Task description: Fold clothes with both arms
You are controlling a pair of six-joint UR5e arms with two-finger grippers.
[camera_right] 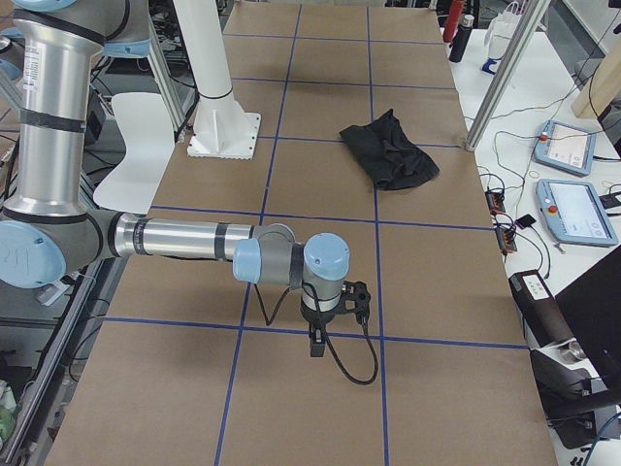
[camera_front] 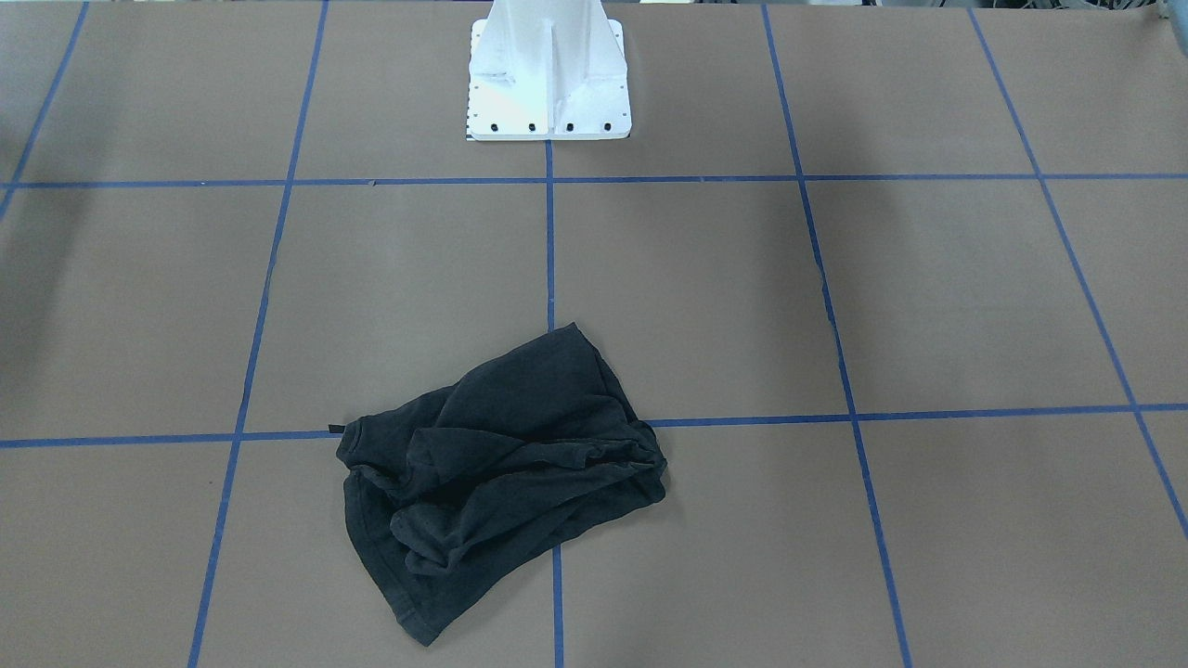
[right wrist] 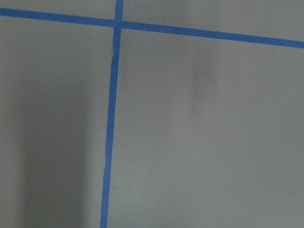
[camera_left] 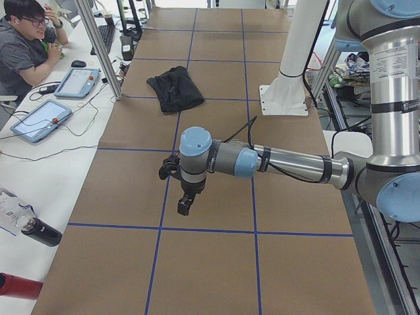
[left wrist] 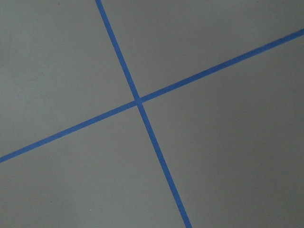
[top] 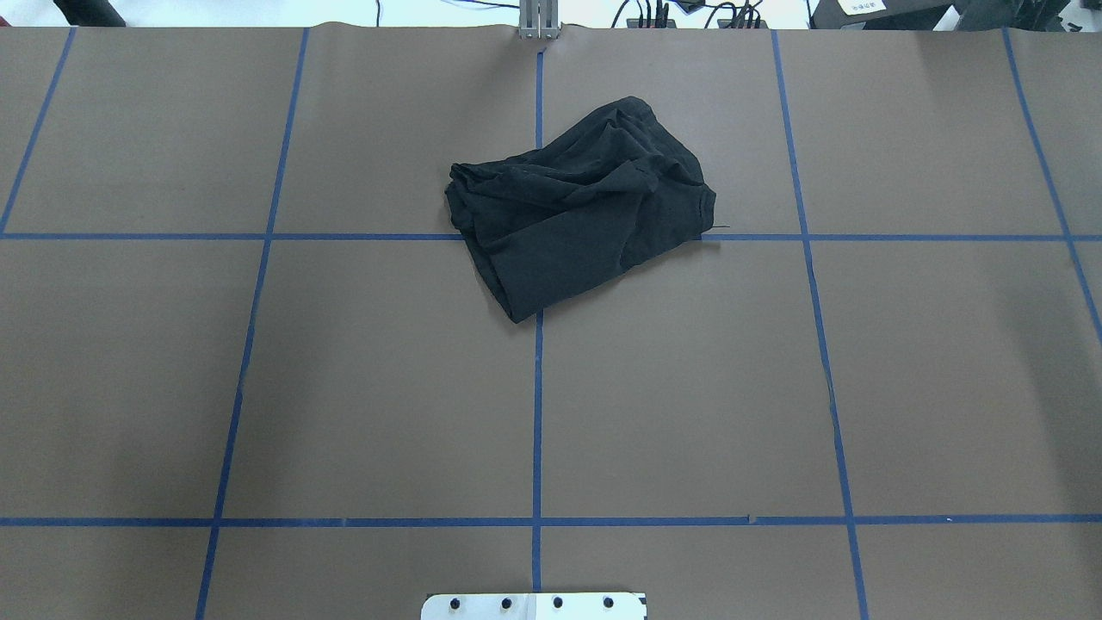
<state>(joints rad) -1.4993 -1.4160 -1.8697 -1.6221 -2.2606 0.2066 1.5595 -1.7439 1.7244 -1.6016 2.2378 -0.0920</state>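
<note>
The black T-shirt lies crumpled in a heap on the brown table, on the side away from the robot's base; no print shows. It also shows in the overhead view and both side views. My left gripper points down over bare table near the robot's left end, far from the shirt. My right gripper points down over bare table near the right end. I cannot tell whether either is open or shut. Both wrist views show only brown paper and blue tape lines.
The white pedestal base stands at the robot's side of the table. Blue tape lines grid the brown paper. An operator sits at a side desk with tablets and bottles.
</note>
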